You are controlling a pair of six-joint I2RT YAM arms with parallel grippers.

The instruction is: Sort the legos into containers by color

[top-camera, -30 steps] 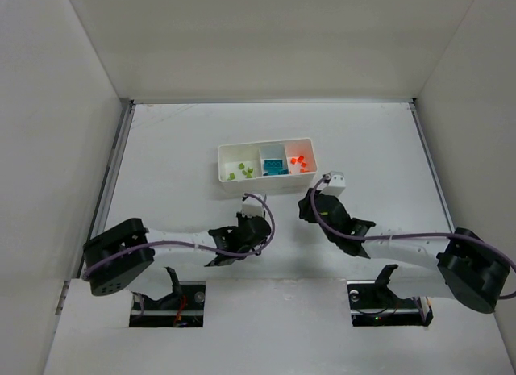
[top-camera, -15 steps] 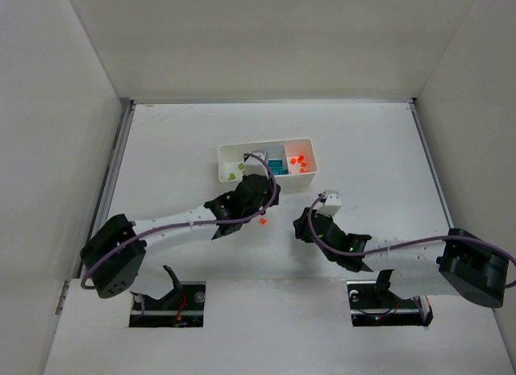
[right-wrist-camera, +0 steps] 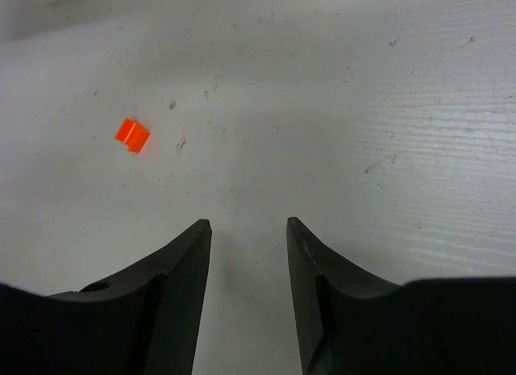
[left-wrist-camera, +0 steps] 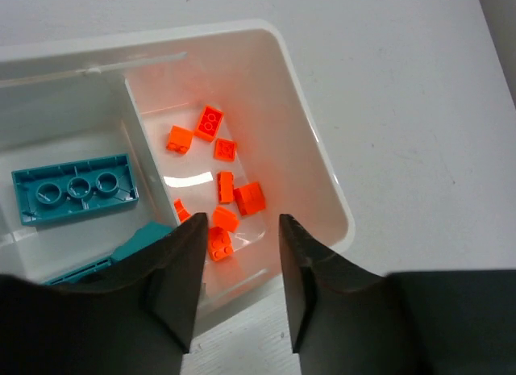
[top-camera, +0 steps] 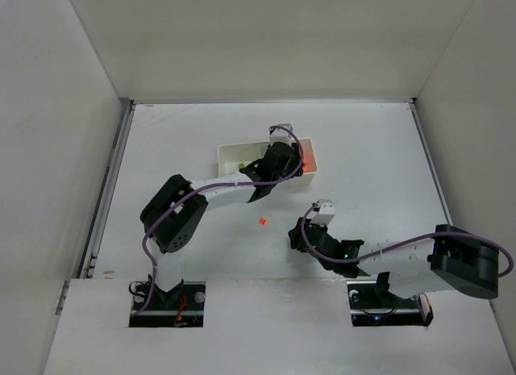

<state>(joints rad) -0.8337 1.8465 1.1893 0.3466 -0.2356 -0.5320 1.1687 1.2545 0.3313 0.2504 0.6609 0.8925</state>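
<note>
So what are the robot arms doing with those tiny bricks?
They are sorting bricks by color into a white tray. The left gripper hangs open and empty over the end compartment, where the orange bricks lie; teal ones sit next door. One stray brick, orange, lies on the table, and the right gripper is open near it, touching nothing.

You have open table [right-wrist-camera: 363,109] between the right gripper [right-wrist-camera: 248,226] and the loose orange brick [right-wrist-camera: 132,135]. Your left gripper [left-wrist-camera: 239,228] hangs spread over the right box of the tray [left-wrist-camera: 322,173], where thin walls and a heap of orange bricks [left-wrist-camera: 249,197] leave little room. The left arm [top-camera: 226,185] reaches over the tray.
</note>
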